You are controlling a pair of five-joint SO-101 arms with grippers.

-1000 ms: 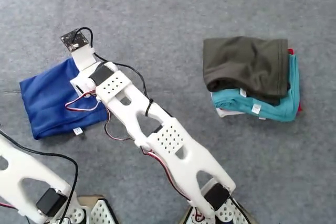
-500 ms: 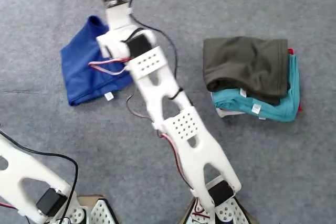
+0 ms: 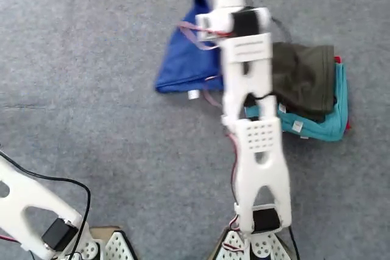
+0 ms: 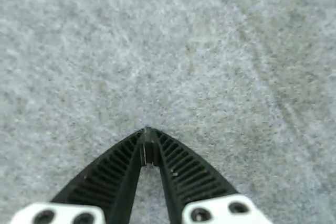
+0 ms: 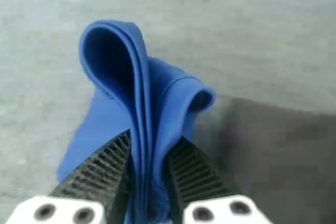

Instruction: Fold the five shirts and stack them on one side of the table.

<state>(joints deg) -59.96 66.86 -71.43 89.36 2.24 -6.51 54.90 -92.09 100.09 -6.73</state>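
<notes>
A grey felt table (image 3: pixel 91 41) seen from above. At the near left corner, the white left arm (image 3: pixel 30 211) sits low by its base. In its wrist view the left claw (image 4: pixel 148 145) is closed, its black ridged tips touching, holding nothing, with bare felt beneath it.

Left of centre at the far side of the table is the blue shirt (image 3: pixel 183 65). It is bunched at its upper right, where it meets the arm, and fans out down and to the left. A small white tag (image 3: pixel 194 94) shows at its lower edge. Whether that edge touches the felt cannot be told.

The white right arm (image 3: pixel 253 120) stretches from the near edge straight up the middle to the far edge. In its wrist view the right claw (image 5: pixel 149 166) is clamped on a folded ridge of the blue shirt, with the cloth filling the narrow gap between its jaws.

At the right side lies the stack (image 3: pixel 317 98). An olive shirt (image 3: pixel 304 71) is on top and a teal shirt (image 3: pixel 323 120) under it. A white sliver (image 3: pixel 262 131) and a red edge (image 3: pixel 337 60) peek out below. The right arm crosses over the stack's left edge, and the blue shirt is just left of it.
</notes>
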